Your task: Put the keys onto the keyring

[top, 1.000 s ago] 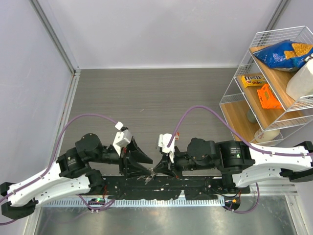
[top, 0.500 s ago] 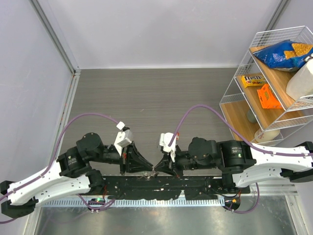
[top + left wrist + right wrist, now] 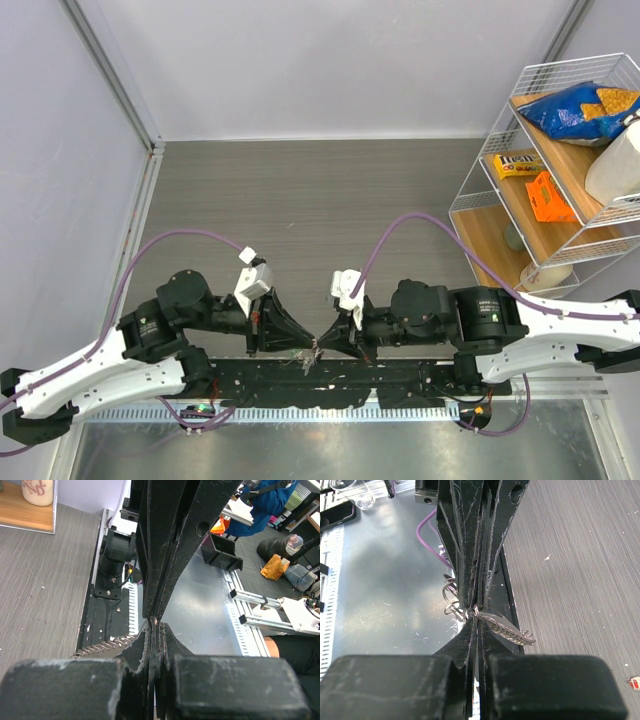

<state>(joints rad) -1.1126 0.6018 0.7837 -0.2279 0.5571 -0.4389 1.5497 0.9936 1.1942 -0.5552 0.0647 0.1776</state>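
Keyring [image 3: 509, 631] pinched at tips of L & R jaws, both shut.

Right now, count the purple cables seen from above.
2. One purple cable loops over the left arm; the other arches over the right arm. More may hide beneath.

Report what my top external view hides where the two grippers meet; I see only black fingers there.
Observer: The right wrist view shows the right gripper shut on the keyring, its beaded strip sticking out to one side.
Operator: Check the left one.
Observer: The left gripper is shut too, tip to tip with the right.
Operator: Find the wire loops.
Observer: They hang beside the left gripper's fingers, seen against the metal plate.
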